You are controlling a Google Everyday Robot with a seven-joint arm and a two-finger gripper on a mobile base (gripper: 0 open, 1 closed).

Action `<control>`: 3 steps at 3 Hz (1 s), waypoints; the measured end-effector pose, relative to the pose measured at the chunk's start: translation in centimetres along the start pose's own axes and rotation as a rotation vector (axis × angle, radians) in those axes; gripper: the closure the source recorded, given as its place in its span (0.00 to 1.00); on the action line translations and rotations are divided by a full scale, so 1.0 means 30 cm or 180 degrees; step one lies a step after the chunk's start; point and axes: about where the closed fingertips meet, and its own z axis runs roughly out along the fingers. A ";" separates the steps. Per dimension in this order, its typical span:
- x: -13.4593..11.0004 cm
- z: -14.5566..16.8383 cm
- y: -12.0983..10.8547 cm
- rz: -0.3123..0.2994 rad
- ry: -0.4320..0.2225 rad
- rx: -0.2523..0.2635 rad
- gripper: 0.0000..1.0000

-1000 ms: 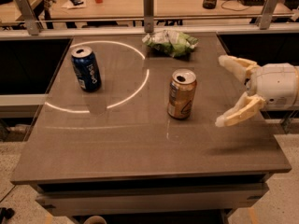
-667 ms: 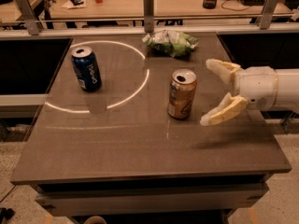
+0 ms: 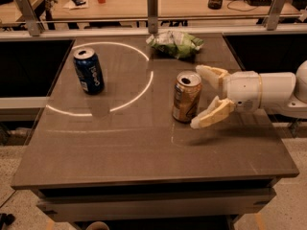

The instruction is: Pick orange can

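Note:
The orange can (image 3: 186, 97) stands upright near the middle of the grey table (image 3: 144, 147), its silver top open to view. My gripper (image 3: 198, 97) comes in from the right at can height, open. Its far finger (image 3: 211, 74) is beside the can's top right and its near finger (image 3: 212, 116) reaches toward the can's lower right. The can stands at the mouth of the open jaws, not enclosed by them, and I cannot tell whether a fingertip touches it.
A dark blue can (image 3: 88, 70) stands upright at the left of the table. A crumpled green bag (image 3: 175, 43) lies at the far edge behind the orange can. A metal rail (image 3: 152, 8) runs behind the table, with a cluttered wooden desk beyond it.
My gripper has moved left toward the orange can, from well to its right to right beside it. The cans and the bag have not moved.

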 end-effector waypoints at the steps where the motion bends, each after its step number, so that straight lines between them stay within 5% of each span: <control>1: 0.010 0.028 0.010 0.0035 -0.0019 -0.0103 0.00; 3: -0.012 0.080 0.048 0.0029 -0.0153 -0.0392 0.41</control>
